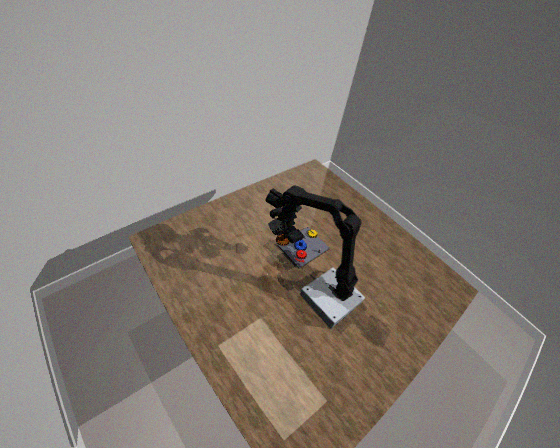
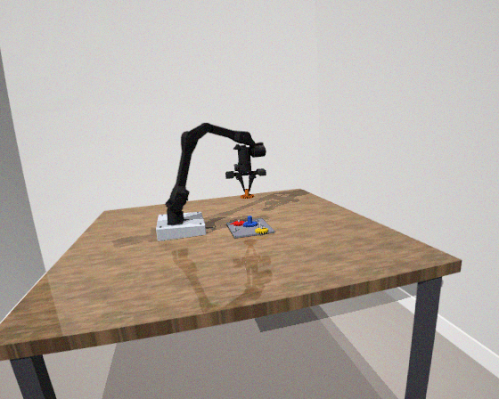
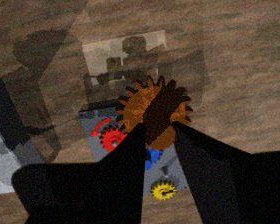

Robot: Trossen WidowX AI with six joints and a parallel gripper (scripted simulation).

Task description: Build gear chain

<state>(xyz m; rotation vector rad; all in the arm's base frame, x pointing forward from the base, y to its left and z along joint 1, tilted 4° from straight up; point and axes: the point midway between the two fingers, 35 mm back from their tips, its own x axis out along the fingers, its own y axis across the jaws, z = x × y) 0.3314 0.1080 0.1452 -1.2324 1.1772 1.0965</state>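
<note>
My gripper (image 2: 247, 191) (image 3: 157, 127) is shut on an orange gear (image 2: 247, 196) (image 3: 136, 106) (image 1: 282, 241) and holds it in the air, high above the table near the grey board (image 1: 317, 245) (image 2: 238, 232) (image 3: 92, 134). The red gear (image 1: 301, 254) (image 2: 238, 223) (image 3: 112, 139) and the yellow gear (image 1: 312, 233) (image 2: 262, 231) (image 3: 163, 190) are on the board. A blue gear (image 1: 300, 245) (image 2: 249, 223) (image 3: 154, 157) with a raised knob sits on the board between them, beside the red gear. In the wrist view the orange gear and the fingers hide part of the board.
The white arm base (image 1: 332, 300) (image 2: 181, 231) (image 3: 3, 165) stands close to the board. A bare peg (image 1: 319, 251) shows on the board near the yellow gear. A pale rectangle (image 1: 272, 378) lies on the wooden table (image 1: 382, 360) (image 2: 340, 267).
</note>
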